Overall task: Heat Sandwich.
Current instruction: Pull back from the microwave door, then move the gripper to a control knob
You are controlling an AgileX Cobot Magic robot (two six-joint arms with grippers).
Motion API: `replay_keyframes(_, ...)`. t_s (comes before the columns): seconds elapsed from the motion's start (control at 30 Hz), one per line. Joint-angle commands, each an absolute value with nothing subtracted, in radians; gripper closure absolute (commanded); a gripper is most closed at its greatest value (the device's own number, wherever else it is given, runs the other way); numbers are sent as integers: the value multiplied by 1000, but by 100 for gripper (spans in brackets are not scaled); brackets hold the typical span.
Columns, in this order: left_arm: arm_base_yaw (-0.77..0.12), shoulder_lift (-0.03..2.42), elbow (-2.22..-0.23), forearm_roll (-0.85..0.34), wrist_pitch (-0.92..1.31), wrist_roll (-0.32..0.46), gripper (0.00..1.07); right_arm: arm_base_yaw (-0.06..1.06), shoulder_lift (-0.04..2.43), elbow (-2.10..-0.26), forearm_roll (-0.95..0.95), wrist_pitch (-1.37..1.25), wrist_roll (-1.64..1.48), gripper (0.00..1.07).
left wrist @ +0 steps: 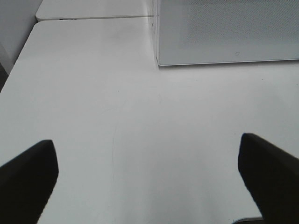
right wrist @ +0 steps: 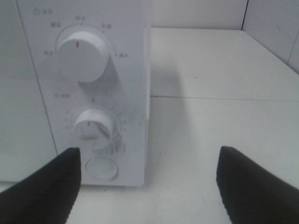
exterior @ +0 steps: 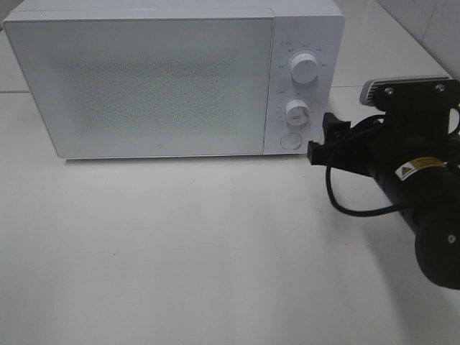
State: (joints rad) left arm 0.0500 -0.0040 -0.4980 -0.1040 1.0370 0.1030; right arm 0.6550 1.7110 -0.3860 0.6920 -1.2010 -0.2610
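Note:
The sandwich is out of view. A white microwave stands at the back of the table with its door shut; it also shows in the left wrist view. My right gripper is open and empty, right in front of the control panel, close to the lower knob and the round button. The upper knob is above them. My right gripper touches nothing. My left gripper is open and empty over bare table, in front of the microwave's left corner. It is not in the exterior view.
The white table spreads in front of the microwave. Its left edge shows in the left wrist view, with a second white surface behind. A tiled wall rises at the back right.

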Motion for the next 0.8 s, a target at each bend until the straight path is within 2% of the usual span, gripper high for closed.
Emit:
replay_keyframes(0.03, 42, -31, -494, -106, 1031, 101, 3, 692, 1747, -402, 723, -1262, -277, 31)
replay_keyframes(0.8, 42, -31, -494, -106, 1031, 101, 3, 693, 1932, -614, 723, -1244, -277, 31)
